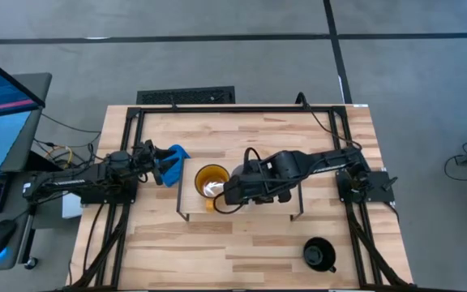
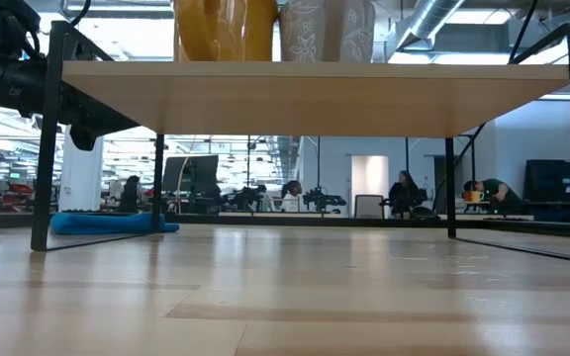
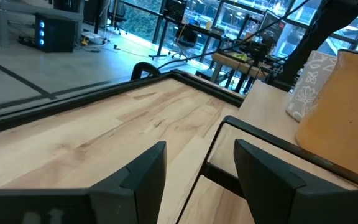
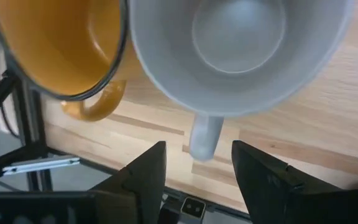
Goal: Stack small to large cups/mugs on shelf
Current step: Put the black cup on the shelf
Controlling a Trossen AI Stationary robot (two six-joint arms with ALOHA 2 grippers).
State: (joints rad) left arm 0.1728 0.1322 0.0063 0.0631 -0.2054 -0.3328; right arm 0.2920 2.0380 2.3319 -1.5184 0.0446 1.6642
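Two of the three mugs stood on the shelf [image 1: 242, 212]: the yellow-orange mug [image 1: 212, 180] and the pale grey-white mug [image 4: 238, 53], close side by side, both upright with mouths open. The right gripper [image 4: 197, 168] hung directly above them, its jaws released and holding nothing, the grey-white mug's handle lying just ahead of the gap between the fingers. The black mug [image 1: 319, 254] sat on the tabletop [image 1: 242, 251], well apart from either set of jaws and off the shelf, so I judged the task about two-thirds done, with that mug left to fetch. The left gripper [image 3: 194, 180] waited beside the shelf's end, near the blue cloth [image 1: 173, 158], jaws spread and empty, the yellow-orange mug ahead of them.
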